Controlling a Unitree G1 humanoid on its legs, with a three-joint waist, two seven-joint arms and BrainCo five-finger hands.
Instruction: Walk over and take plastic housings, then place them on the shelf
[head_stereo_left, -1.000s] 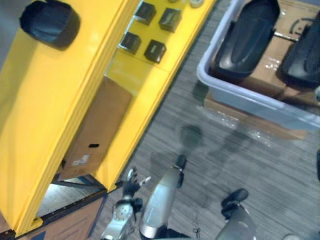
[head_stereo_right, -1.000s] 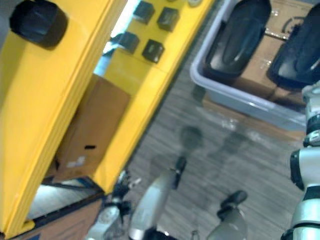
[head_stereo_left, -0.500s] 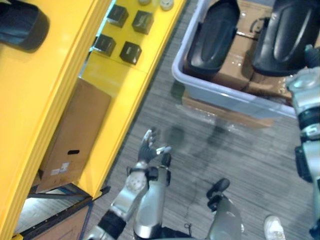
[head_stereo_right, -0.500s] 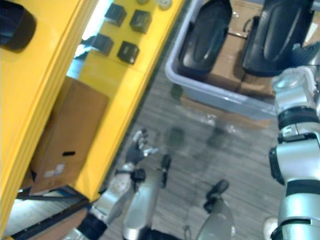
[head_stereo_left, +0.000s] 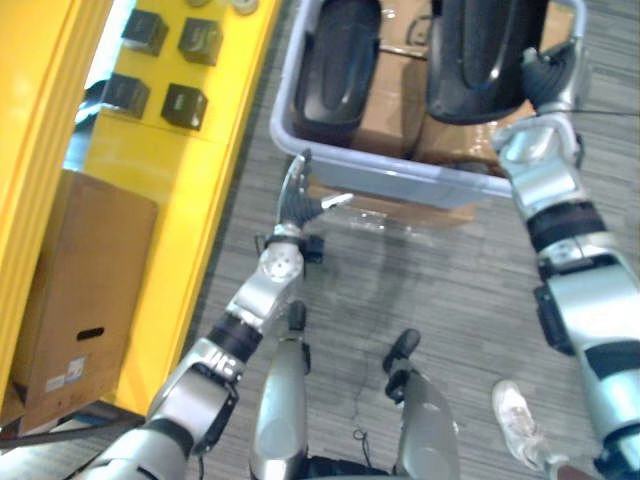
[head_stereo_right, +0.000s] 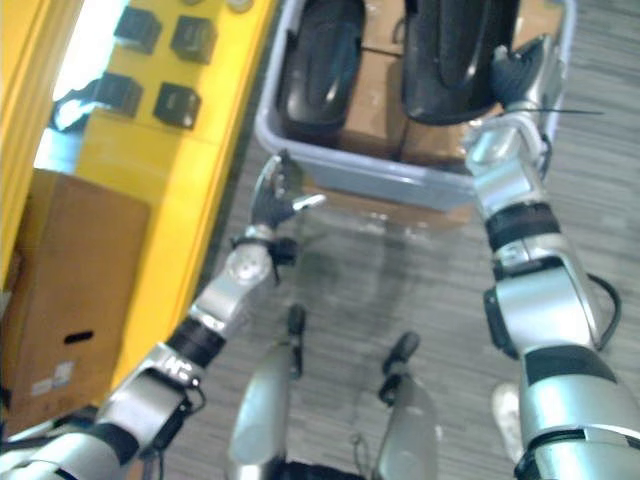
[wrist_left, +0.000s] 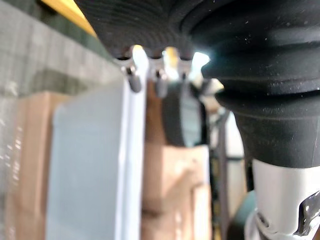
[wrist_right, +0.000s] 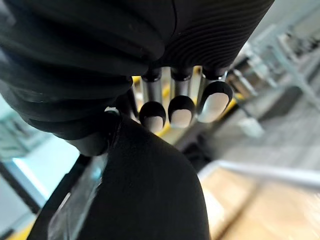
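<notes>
The left housing (head_stereo_left: 335, 60) and right housing (head_stereo_left: 485, 55) lie side by side in the bin (head_stereo_left: 400, 180), long axes running away from the robot; both arms go for the right one. Right hand (head_stereo_left: 550, 85) grips the right housing, fingers closed. Left hand (head_stereo_left: 297, 195) is open at the bin's near corner, short of the right housing. Housings are smooth, black, domed plastic; the bin is grey and thin-walled.
</notes>
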